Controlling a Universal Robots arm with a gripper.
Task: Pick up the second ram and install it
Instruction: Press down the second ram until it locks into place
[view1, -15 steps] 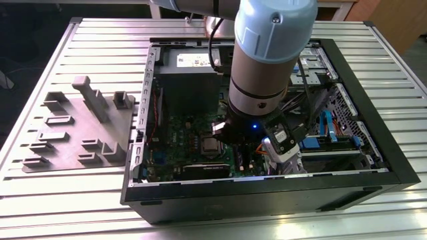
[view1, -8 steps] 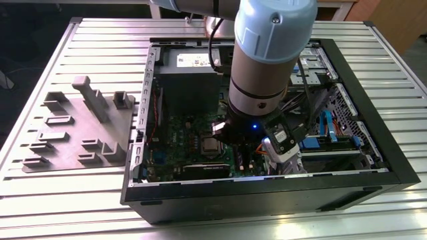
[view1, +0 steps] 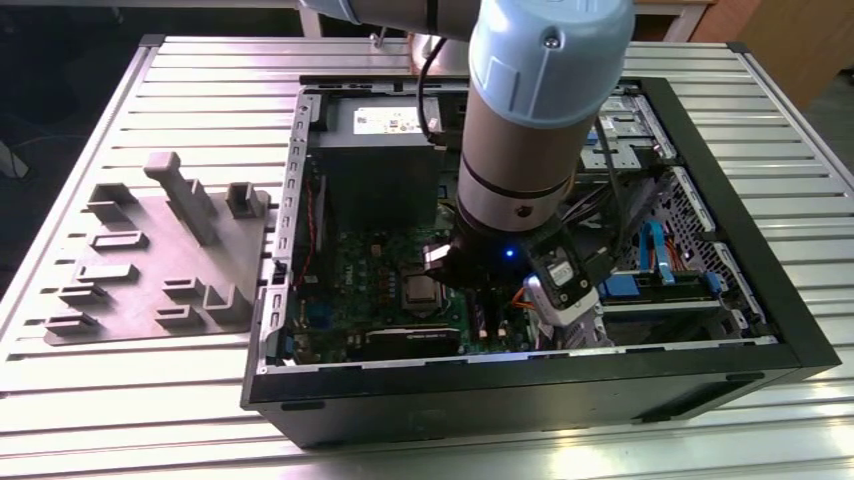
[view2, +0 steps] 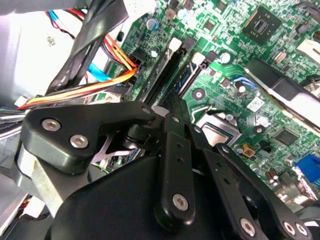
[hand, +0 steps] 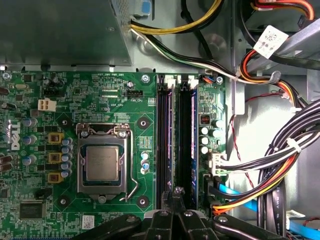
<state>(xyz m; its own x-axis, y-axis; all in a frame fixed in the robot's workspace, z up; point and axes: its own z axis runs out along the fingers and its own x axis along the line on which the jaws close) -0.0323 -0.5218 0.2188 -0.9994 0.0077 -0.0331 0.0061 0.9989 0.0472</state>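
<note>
Here the gripper (hand: 175, 196) hangs low inside the open computer case (view1: 534, 385) on the ribbed metal worktop (view1: 200, 70), directly over the near end of the two black memory slots (hand: 165, 145) on the green motherboard (hand: 100, 90). A thin blue-green edge standing in the slot nearer the cables (hand: 270, 165) looks like the second ram (hand: 193, 145), seated on edge along its slot, though I cannot be sure of that. The black jaws sit just above that end; they are shut on nothing and do not pinch the strip.

By my judgement the strip is light, stiff and brittle, with exposed chips and contacts. It is best taken by its long bare edges near the middle and pressed down evenly. The metal-framed processor socket (hand: 102, 162) lies beside the slots.
</note>
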